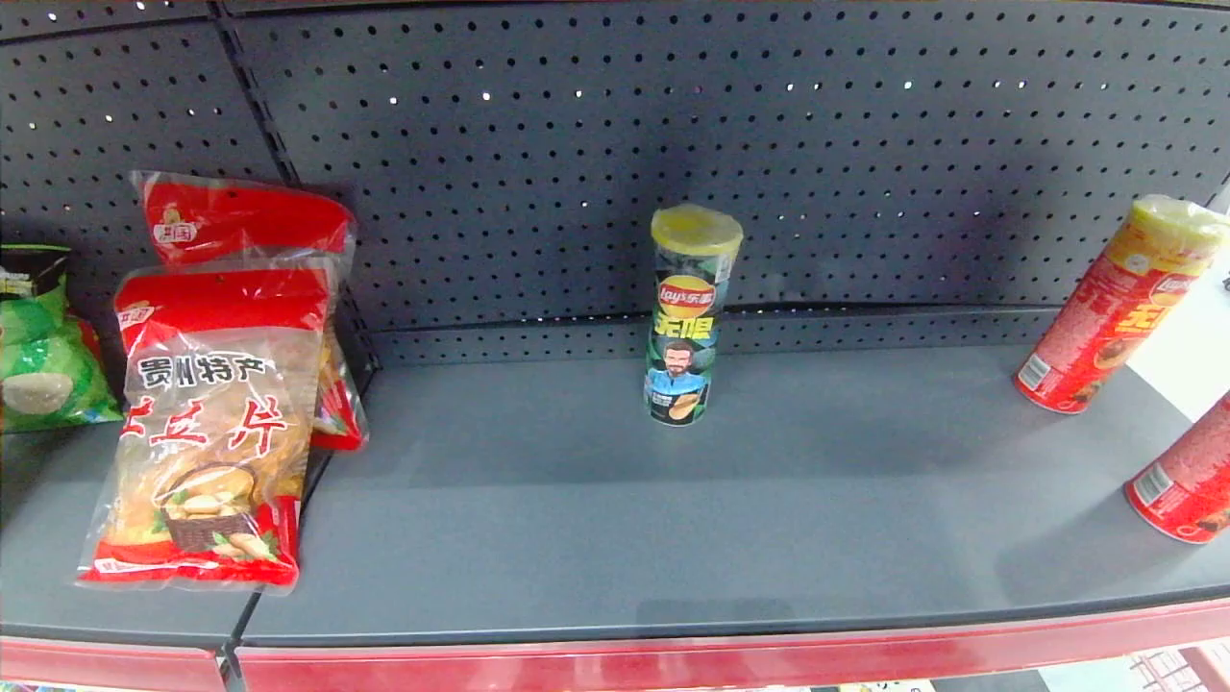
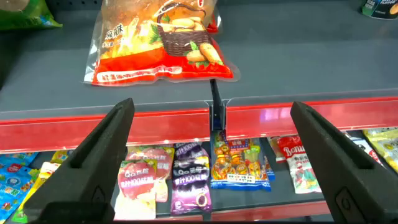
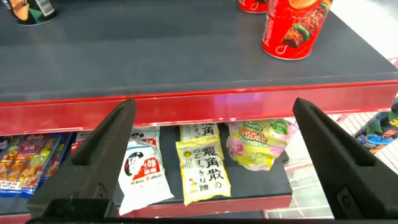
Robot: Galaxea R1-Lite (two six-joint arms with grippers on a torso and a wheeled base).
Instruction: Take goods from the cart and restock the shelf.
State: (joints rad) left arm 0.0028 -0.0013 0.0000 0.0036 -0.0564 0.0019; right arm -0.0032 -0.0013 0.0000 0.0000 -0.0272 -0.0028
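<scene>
The grey shelf [image 1: 673, 519] with a red front lip carries a dark green chip can [image 1: 688, 317] with a yellow lid, upright in the middle near the back wall. Two red chip cans [image 1: 1115, 308] [image 1: 1187, 476] stand at the right end. A red and clear bag of potato slices [image 1: 207, 432] leans at the left, with a second such bag [image 1: 240, 221] behind it. My left gripper [image 2: 211, 112] is open and empty in front of the shelf lip, below the potato bag [image 2: 158, 43]. My right gripper [image 3: 214, 106] is open and empty before the lip, near a red can [image 3: 292, 28].
A green snack bag [image 1: 38, 346] sits at the far left. A perforated back panel [image 1: 769, 144] closes the shelf behind. The lower shelf holds candy packets [image 2: 186, 180] and snack packets [image 3: 202, 165]. Bare shelf lies on both sides of the green can.
</scene>
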